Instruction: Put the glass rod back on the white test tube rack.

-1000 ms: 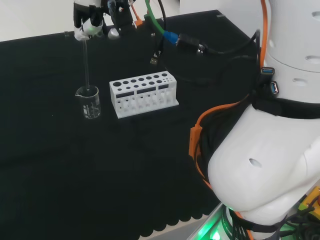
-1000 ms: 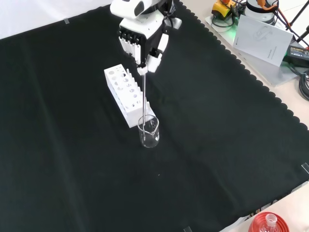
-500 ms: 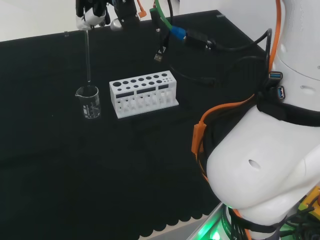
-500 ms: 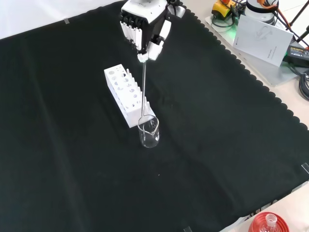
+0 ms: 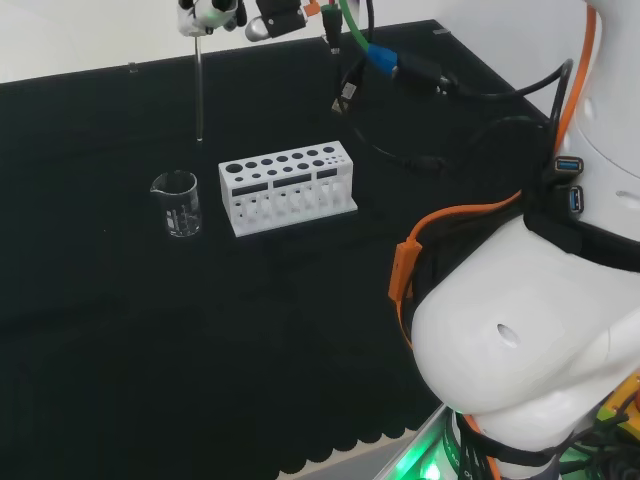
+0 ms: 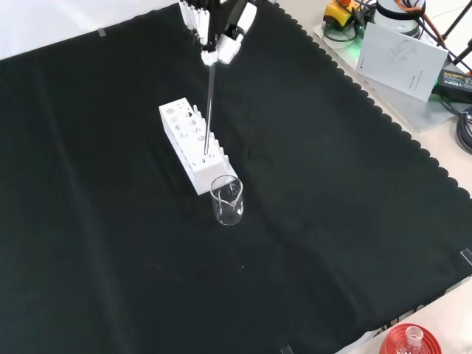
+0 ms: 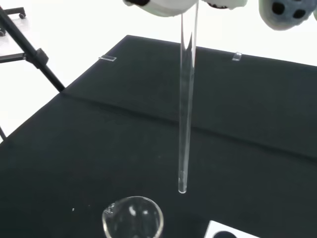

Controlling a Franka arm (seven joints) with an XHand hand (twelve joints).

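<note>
The hand (image 5: 212,13) (image 6: 220,29) hangs high over the cloth with its fingers pinched on the top of a clear glass rod (image 5: 199,88) (image 6: 209,107) (image 7: 186,104). The rod hangs upright, its lower tip in the air above the gap between a small glass beaker (image 5: 178,203) (image 6: 228,200) (image 7: 132,223) and the white test tube rack (image 5: 287,187) (image 6: 193,147). The rack has two rows of round holes on top. The beaker stands next to the rack's end, to its left in the head view. A corner of the rack (image 7: 225,231) shows in the wrist view.
Black, green and orange cables (image 5: 385,70) hang from the arm above the rack's far side in the head view. A red ribbed stand with a flask (image 6: 411,341) sits at the cloth's near right corner in the front view. Papers and gear (image 6: 402,48) lie beyond the cloth's right edge.
The hand has risen and lifted the rod out of the beaker. It has also carried the rod sideways toward the rack.
</note>
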